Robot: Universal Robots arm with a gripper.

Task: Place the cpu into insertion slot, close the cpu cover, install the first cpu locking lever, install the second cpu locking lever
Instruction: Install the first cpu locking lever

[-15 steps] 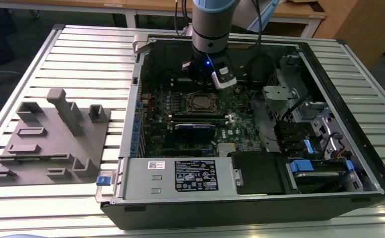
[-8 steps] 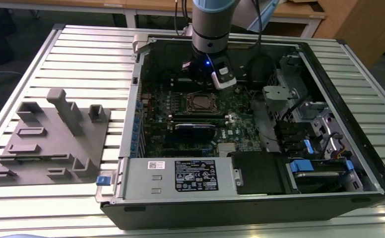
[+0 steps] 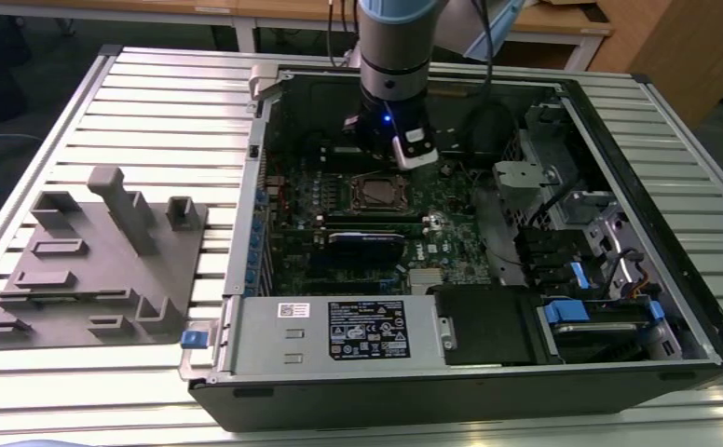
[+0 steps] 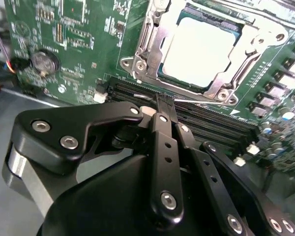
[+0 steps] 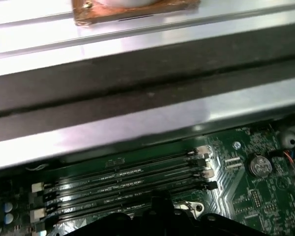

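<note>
End effector closed, empty, near memory slots; cpu sits in insertion slot.

No print can be read: the black-and-white label and small white sticker on the near grey power-supply box, and the white markings on the green board, are too fine to tell.

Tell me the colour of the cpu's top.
The cpu top is plain pale silver-grey, seen best in the second wrist view.
</note>
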